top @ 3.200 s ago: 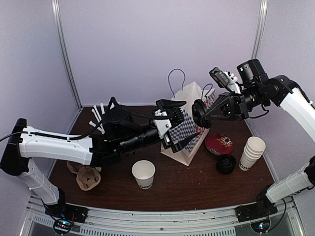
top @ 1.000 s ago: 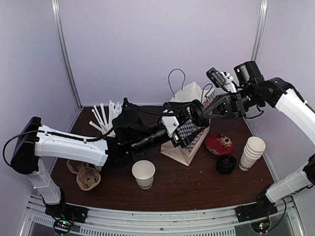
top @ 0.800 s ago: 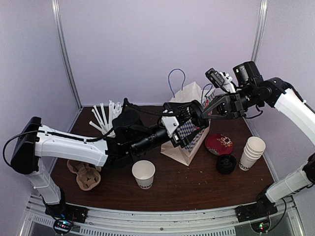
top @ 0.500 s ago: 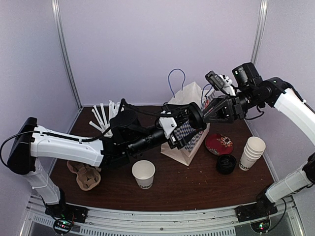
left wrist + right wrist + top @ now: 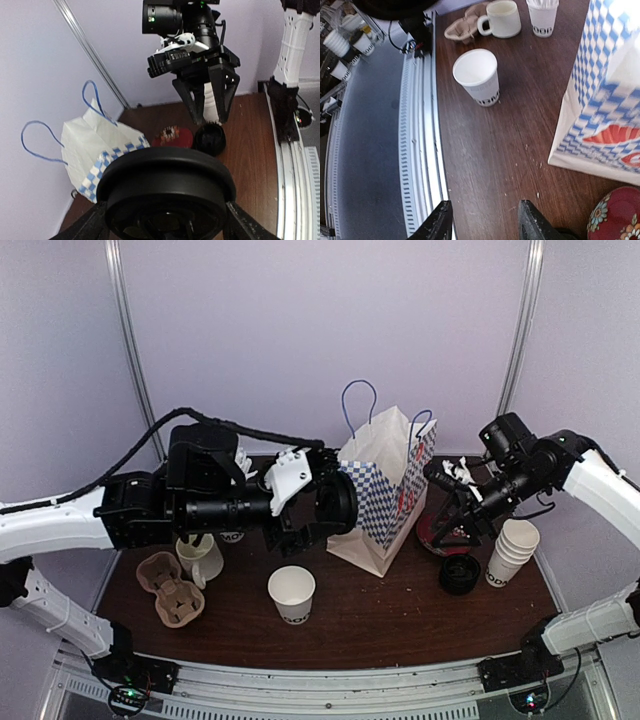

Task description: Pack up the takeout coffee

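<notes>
A white paper cup [image 5: 291, 592] with black lettering stands open and lidless at the table's front centre; it also shows in the right wrist view as the cup [image 5: 477, 75]. My left gripper [image 5: 333, 506] is shut on a black round lid [image 5: 167, 187], held in the air left of the paper bag [image 5: 385, 490]. My right gripper [image 5: 450, 523] is open and empty, well above the table on the bag's right side over the red plate [image 5: 443, 533]. From its wrist view, the right gripper [image 5: 485, 225] has only bare table between its fingers.
A stack of white cups [image 5: 512, 550] and a stack of black lids [image 5: 459, 573] stand at the right. At the left are a cream mug [image 5: 200, 558], a cardboard cup carrier [image 5: 170, 590] and a cup of straws [image 5: 542, 15]. The table's front rail [image 5: 420, 150] shows in the right wrist view.
The black lid passed from my right gripper to my left. The left arm pulled back left with it. The right gripper opened and dropped to the bag's right side.
</notes>
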Robot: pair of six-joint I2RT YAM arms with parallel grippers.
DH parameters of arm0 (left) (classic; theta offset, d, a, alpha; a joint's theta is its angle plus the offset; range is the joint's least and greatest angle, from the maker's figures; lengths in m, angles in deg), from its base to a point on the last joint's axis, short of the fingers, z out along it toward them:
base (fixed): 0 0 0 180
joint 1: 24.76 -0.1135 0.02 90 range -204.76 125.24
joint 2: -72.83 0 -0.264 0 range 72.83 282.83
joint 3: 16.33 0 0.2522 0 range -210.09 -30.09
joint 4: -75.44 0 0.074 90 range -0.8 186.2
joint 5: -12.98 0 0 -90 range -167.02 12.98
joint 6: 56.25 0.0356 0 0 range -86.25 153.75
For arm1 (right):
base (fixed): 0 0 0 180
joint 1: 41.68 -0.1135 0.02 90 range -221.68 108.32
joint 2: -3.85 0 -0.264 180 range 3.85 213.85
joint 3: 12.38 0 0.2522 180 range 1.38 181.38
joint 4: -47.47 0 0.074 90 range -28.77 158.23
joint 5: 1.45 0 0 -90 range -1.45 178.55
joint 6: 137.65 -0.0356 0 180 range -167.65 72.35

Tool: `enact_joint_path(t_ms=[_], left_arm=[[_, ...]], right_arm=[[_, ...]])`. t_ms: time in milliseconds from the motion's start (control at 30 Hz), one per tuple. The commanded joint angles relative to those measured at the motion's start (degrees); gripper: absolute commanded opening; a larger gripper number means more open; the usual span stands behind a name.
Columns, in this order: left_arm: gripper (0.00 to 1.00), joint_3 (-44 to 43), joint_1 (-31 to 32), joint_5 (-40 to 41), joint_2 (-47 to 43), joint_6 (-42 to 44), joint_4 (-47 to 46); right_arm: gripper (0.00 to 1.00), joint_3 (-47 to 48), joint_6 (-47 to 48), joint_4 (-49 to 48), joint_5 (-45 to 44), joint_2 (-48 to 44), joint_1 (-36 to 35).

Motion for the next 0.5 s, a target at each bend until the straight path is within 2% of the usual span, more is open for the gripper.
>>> enact_joint_path(t_ms=[0,100,200,300,467], left_arm=[[0.78,-8.4,0.2,4.3,2.1,-5.8,29.0],[0.78,-15.2,0.1,11.6,6.9,-9.3,42.6],[0.78,-19.7,0.1,12.0,10.9,-10.9,51.4],[0.78,-21.4,-0.3,11.9,13.1,-11.4,56.2],[0.8,-23.0,-2.5,9.1,16.2,-12.0,59.7]], right_arm=[[0.47,-9.0,4.4,-5.3,-9.7,-0.9,0.4],[0.47,-13.4,4.0,-9.2,-10.7,-0.5,0.4],[0.47,-18.7,3.5,-15.7,-13.6,-0.6,0.5],[0.48,-22.1,4.6,-18.3,-18.0,-0.3,0.5],[0.48,-20.8,4.5,-16.8,-14.5,0.4,0.4]])
